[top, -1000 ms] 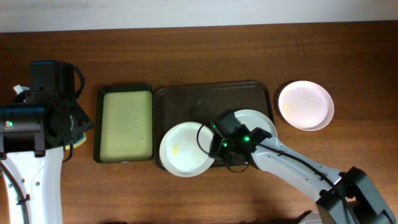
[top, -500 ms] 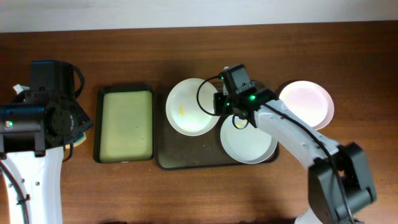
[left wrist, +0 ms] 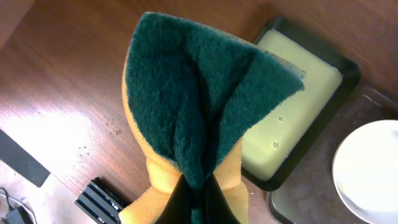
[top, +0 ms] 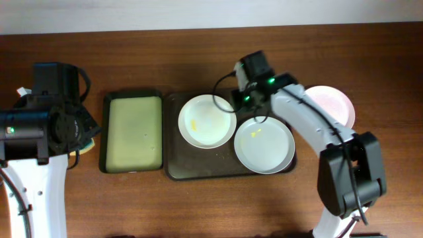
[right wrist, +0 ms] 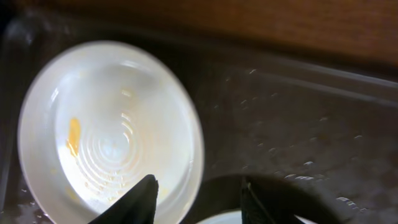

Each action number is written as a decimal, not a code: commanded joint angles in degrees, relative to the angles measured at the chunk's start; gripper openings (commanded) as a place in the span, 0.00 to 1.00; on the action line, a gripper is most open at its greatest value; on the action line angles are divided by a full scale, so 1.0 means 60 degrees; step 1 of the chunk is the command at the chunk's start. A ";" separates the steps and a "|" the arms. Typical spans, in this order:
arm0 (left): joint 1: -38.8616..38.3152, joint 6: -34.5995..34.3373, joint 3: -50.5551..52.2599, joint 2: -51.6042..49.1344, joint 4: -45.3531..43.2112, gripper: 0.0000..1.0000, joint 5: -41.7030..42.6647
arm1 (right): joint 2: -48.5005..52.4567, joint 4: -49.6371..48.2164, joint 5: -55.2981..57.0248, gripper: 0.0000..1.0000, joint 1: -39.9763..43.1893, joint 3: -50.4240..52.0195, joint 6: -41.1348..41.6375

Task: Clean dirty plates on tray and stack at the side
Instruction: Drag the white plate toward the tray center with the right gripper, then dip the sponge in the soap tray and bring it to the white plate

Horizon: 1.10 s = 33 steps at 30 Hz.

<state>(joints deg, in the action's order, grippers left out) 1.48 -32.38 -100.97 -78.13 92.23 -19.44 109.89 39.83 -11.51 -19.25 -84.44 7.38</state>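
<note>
Three plates (top: 206, 121) overhead, left wrist shows sponge (left wrist: 199, 106)

- My desk (top: 145, 205) is dark brown wood, with a pale strip beyond its far edge.
- A small black-rimmed tray (top: 134, 132), pale yellow-green inside, lies on it.
- I see a sponge (left wrist: 199, 106), green scouring face over yellow, pinched into a fold.

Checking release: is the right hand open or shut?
Open: the right hand has its fingers apart, nothing between them, over the smeared white round plate on the dark brown rectangular tray.
</note>
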 commanded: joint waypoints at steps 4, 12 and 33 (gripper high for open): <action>0.0004 0.0197 -0.0025 -0.0273 0.0073 0.00 0.0146 | 0.0696 0.0302 -0.2685 0.40 0.0750 -0.0066 -0.1337; 0.0004 0.0197 -0.0025 -0.0273 0.0288 0.00 0.0146 | 0.2055 -0.0131 -0.2218 0.21 0.0335 -0.0062 -0.1293; -0.1504 0.1308 0.2441 -0.0280 -0.2455 0.00 0.2783 | 0.2051 0.0481 -0.1545 0.06 0.0342 -0.0561 -0.0244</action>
<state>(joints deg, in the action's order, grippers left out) -3.31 -26.83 -93.86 -79.44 82.04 -8.19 121.84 42.28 -20.88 -17.21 -86.89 3.16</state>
